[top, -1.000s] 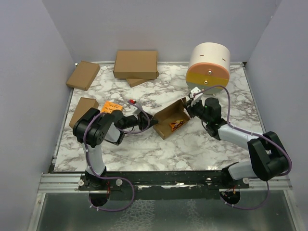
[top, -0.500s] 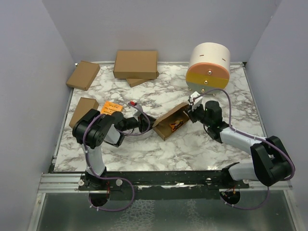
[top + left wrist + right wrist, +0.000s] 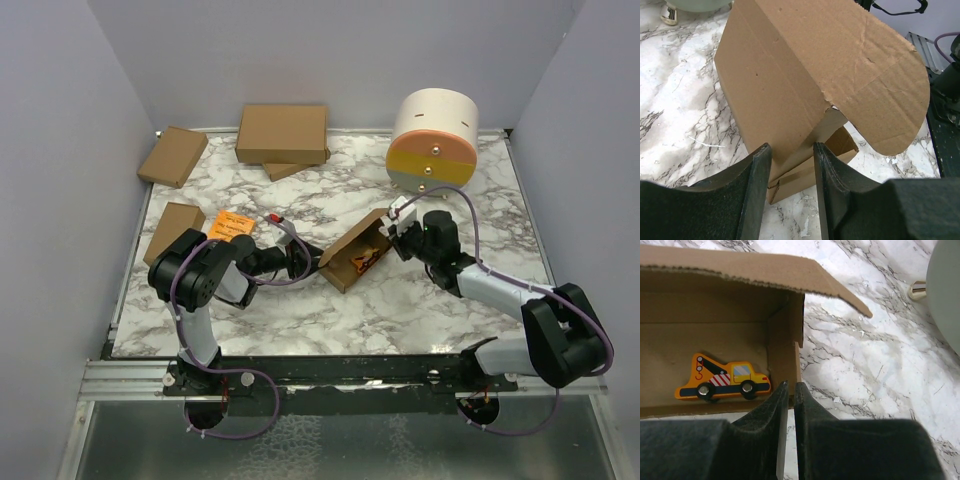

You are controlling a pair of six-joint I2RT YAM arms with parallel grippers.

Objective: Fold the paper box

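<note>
The paper box lies in the middle of the table as an open brown carton, lid flap raised. A yellow toy tow truck lies inside it, also seen from above as the truck. My right gripper is at the box's right end. In the right wrist view that gripper is shut on the thin end wall of the box. My left gripper is at the left end. In the left wrist view this gripper is open, with a corner of the box between the fingertips.
A white, orange and green cylinder stands at the back right. A larger brown carton rests on another at the back. Two small cartons and an orange booklet lie at the left.
The right gripper has moved down and slightly toward the front with the box's end wall. The box has turned a little, and the left gripper has pushed in closer to its left end.
</note>
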